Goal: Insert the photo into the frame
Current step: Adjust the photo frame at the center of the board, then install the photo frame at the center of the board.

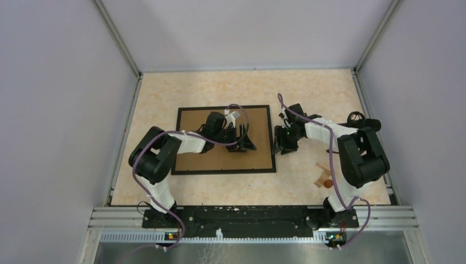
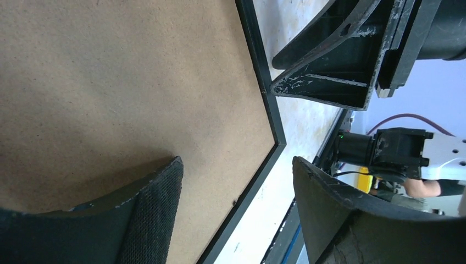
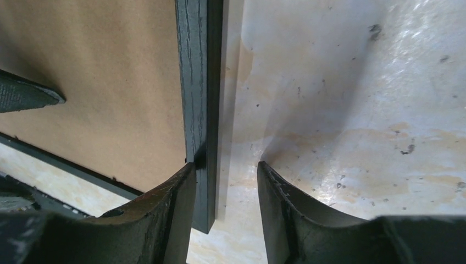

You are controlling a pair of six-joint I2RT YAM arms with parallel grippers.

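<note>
Now, the frame (image 1: 209, 159) lies flat on the table (image 1: 181, 93), left of centre, brown backing board up and the thin black border all round it. The left gripper (image 1: 243, 138) hangs low over the right part of the board, claw wide and gripping nothing. In its wrist view one finger (image 2: 154, 209) sits above the brown board and the other (image 2: 340, 220) is out past the frame's corner, over bare tabletop.

Over to the right gripper (image 3: 225, 166), which is down at the frame's right edge, close to a corner. Its claw is narrower and straddles the black border. The inner finger (image 3: 165, 220) is right against the rail on the board side, while the outer finger (image 3: 297, 220) stands off it, with a strip of table showing between them. So it has no firm pinch on the rail.

Beside the right arm's base, a small wooden block (image 1: 321, 175) and an orange ball (image 1: 328, 185) rest on the table, well apart from the frame.
</note>
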